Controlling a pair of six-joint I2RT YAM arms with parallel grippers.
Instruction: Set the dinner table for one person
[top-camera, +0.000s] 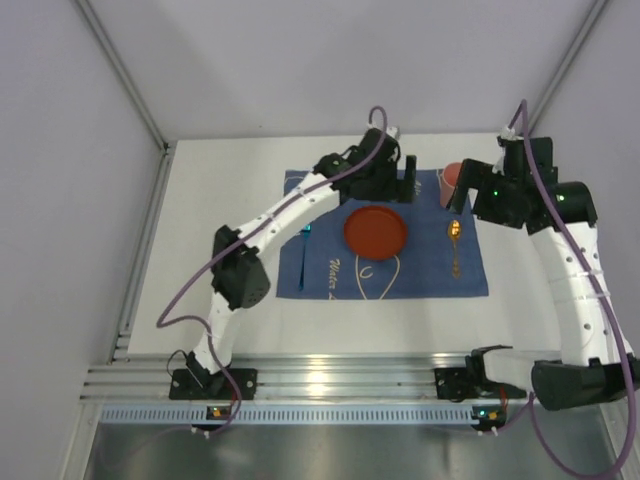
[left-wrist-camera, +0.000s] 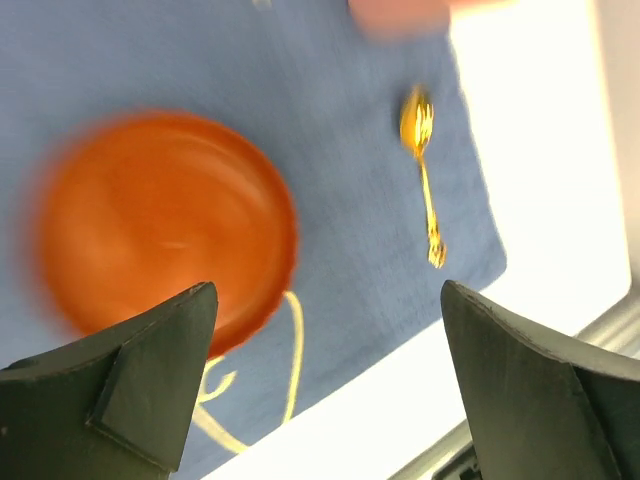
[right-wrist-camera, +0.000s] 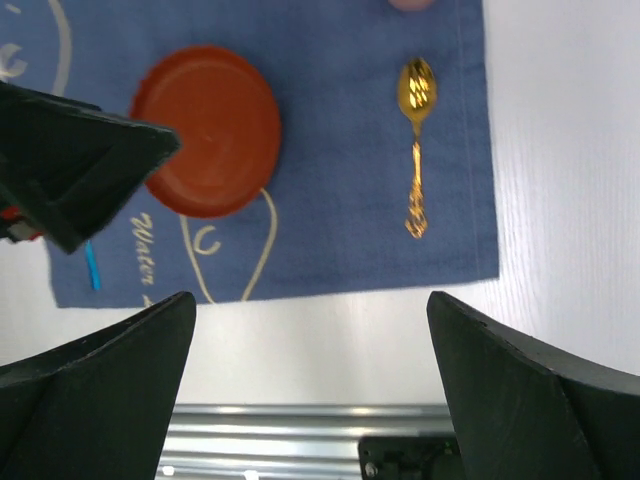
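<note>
The white dinner table (top-camera: 220, 200) holds a dark blue mat (top-camera: 330, 270) with cream line drawings. A red plate (top-camera: 375, 232) lies in the middle of the mat, with a gold spoon (top-camera: 455, 240) to its right and a pink cup (top-camera: 452, 176) at the mat's far right corner. A thin blue utensil (top-camera: 306, 232) lies left of the plate. My left gripper (top-camera: 407, 185) is open and empty, above the mat just beyond the plate. My right gripper (top-camera: 455, 198) is open and empty beside the cup, above the spoon. The wrist views show the plate (left-wrist-camera: 165, 225) (right-wrist-camera: 207, 130) and the spoon (left-wrist-camera: 425, 170) (right-wrist-camera: 416, 150).
A silver aluminium rail (top-camera: 300, 378) runs along the near edge, where both arm bases are bolted. Grey walls enclose the left, far and right sides. In the right wrist view my left gripper (right-wrist-camera: 70, 160) covers the mat's left part.
</note>
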